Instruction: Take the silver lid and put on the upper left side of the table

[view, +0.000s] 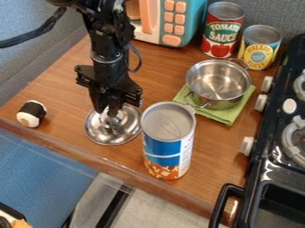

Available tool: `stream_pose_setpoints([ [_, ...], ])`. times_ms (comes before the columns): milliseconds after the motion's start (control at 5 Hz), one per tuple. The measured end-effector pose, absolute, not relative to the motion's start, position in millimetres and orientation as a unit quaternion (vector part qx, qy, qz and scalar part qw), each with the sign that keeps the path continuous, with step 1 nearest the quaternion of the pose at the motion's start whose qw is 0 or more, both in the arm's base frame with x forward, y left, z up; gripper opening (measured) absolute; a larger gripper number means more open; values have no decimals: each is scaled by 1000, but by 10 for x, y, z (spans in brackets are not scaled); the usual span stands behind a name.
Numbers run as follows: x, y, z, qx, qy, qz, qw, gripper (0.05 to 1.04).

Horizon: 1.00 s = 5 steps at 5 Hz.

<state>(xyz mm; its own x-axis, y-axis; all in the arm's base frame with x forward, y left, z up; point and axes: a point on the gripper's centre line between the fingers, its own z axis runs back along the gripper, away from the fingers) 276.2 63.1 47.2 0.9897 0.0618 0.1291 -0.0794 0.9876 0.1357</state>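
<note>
High view — slanting down, near

Three cans are being counted: one red-and-green can (pixel 221 33), one yellow can (pixel 260 46) and one blue can (pixel 166 147). One silver lid (pixel 122 134), one pot (pixel 217 80), one green cloth (pixel 226 117), one toy microwave (pixel 193 18) and one black-and-white roll (pixel 31 114) are being tallied, each singly. On one stove (pixel 280 164), two burners (pixel 287 140) are being partly shown, and three pale knobs (pixel 261 102) are being counted along its side.

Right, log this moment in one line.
gripper: over centre of silver lid | lid: on table, beside tall can | pot: on green cloth | grip: unclear
</note>
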Motion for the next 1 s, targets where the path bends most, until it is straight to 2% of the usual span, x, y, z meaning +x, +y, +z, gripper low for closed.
stream_pose_setpoints([
  [200,2749,616,469,66,-58,34,996,767],
  [400,2746,632,444,69,-47,38,996,997],
  [600,2781,676,389,80,-32,42,995,1005],
  [800,2828,703,377,79,-24,43,996,967],
  [1000,2830,764,367,66,-21,52,996,700],
])
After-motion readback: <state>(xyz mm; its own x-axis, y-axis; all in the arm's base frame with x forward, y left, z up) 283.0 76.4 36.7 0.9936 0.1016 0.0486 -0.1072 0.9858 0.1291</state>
